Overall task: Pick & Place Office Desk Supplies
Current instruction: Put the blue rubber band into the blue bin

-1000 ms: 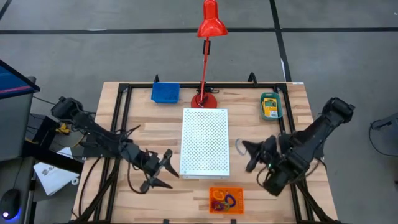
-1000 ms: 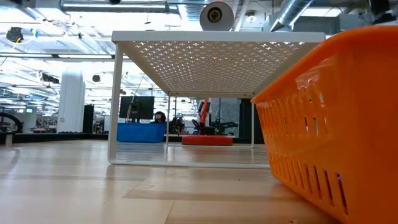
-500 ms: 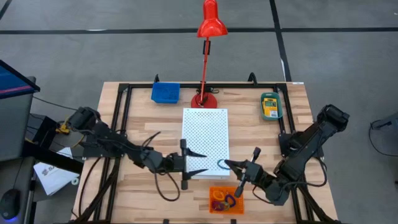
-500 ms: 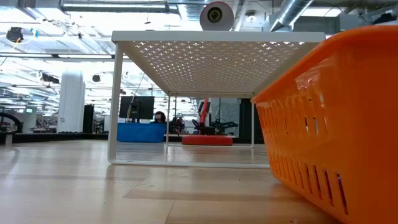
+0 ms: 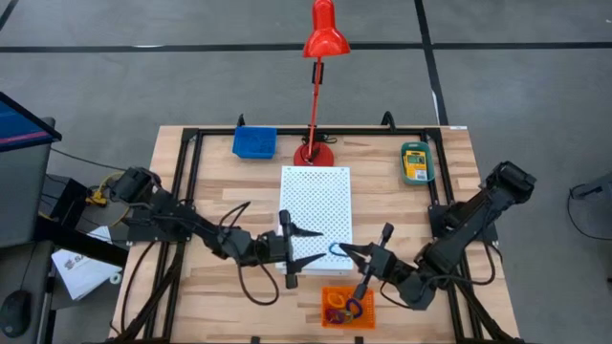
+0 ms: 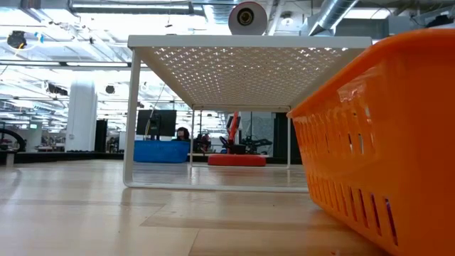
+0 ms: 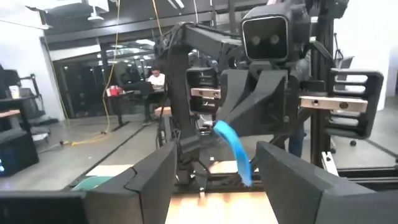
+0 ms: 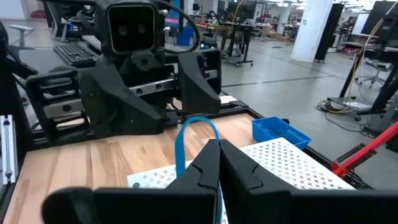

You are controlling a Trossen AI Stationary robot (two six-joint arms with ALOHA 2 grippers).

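We've swung both arms in nose to nose: our right gripper (image 5: 346,251), jaws pinched on the blue loop (image 8: 194,134), offers it between the wide-open jaws of our left gripper (image 5: 311,246). A handover looks imminent.

light: bright, even overhead | glare: low-view ceiling | blur: near orange tray (image 6: 387,135)
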